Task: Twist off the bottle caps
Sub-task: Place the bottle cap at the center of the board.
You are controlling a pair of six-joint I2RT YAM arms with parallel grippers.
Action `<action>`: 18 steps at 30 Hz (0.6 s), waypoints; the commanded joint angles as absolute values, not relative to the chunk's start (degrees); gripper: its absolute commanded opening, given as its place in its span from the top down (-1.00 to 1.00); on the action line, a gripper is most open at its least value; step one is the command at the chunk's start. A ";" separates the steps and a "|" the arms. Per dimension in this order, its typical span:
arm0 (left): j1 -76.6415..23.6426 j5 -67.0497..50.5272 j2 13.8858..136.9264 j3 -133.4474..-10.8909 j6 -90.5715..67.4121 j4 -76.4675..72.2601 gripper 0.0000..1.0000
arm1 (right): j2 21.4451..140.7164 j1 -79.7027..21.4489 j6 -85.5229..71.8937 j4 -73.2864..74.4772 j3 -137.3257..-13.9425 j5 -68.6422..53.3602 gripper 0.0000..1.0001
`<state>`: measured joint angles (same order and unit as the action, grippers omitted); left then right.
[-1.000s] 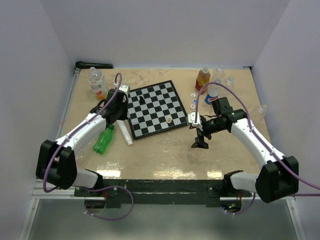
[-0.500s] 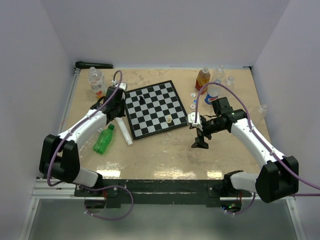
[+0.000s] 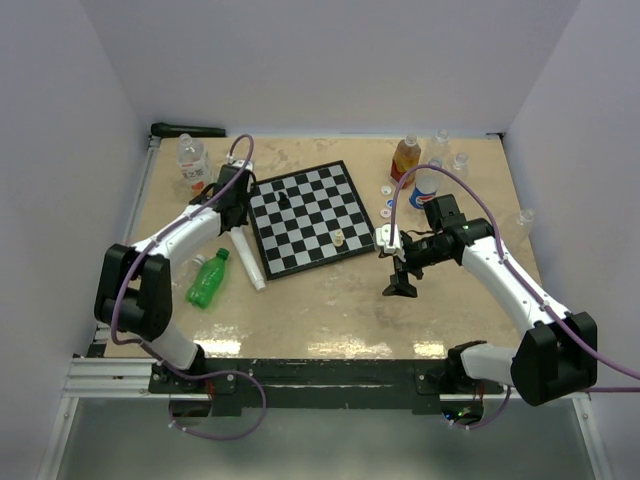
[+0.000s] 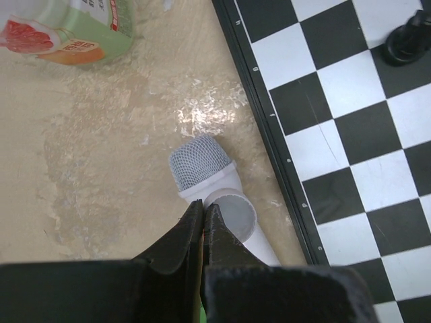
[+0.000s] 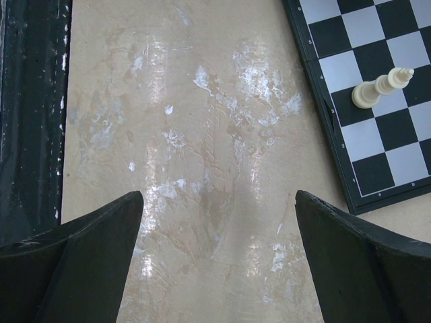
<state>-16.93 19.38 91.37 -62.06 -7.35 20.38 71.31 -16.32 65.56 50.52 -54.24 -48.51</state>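
Observation:
My left gripper (image 3: 235, 218) is shut on a small white cap, hovering by the chessboard's left edge. In the left wrist view its closed tips (image 4: 203, 206) hang over the mesh-topped end of a white tube (image 4: 202, 171), with a labelled clear bottle (image 4: 74, 30) beyond. That bottle (image 3: 192, 165) stands at the back left. A green bottle (image 3: 207, 281) lies on its side, its cap (image 3: 222, 254) pointing away from me. My right gripper (image 3: 402, 283) is open over bare table, fingers wide apart (image 5: 217, 202). An orange-labelled bottle (image 3: 404, 157) and a blue-white one (image 3: 424, 188) stand at the back right, loose caps (image 3: 388, 204) beside them.
The chessboard (image 3: 306, 216) fills the middle, with a black piece (image 3: 284, 198) and a white piece (image 3: 340, 238) on it. The white tube (image 3: 248, 258) lies along its left edge. Small clear bottles (image 3: 460, 160) stand at the back right. The table's dark front edge (image 5: 30, 101) shows left of my right gripper.
My left arm has swung its elbow inward and carried the shut gripper a little farther back along the board's edge. The right arm has not moved.

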 commanded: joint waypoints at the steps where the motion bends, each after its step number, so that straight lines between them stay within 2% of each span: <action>1: -14.95 22.23 95.09 -67.14 -5.27 18.37 1.00 | 70.66 -16.08 65.30 49.92 -54.14 -48.69 -0.97; 6: -11.96 22.15 98.08 -69.43 -6.50 17.23 1.00 | 70.58 -16.08 65.39 50.01 -54.14 -48.69 -0.97; 18: -2.03 17.85 97.38 -63.81 -12.92 8.97 1.00 | 70.84 -16.08 65.48 50.01 -54.05 -48.60 -0.97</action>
<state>-5.41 20.32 98.35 -64.51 -9.93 13.67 71.31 -16.32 65.56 50.54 -54.24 -48.51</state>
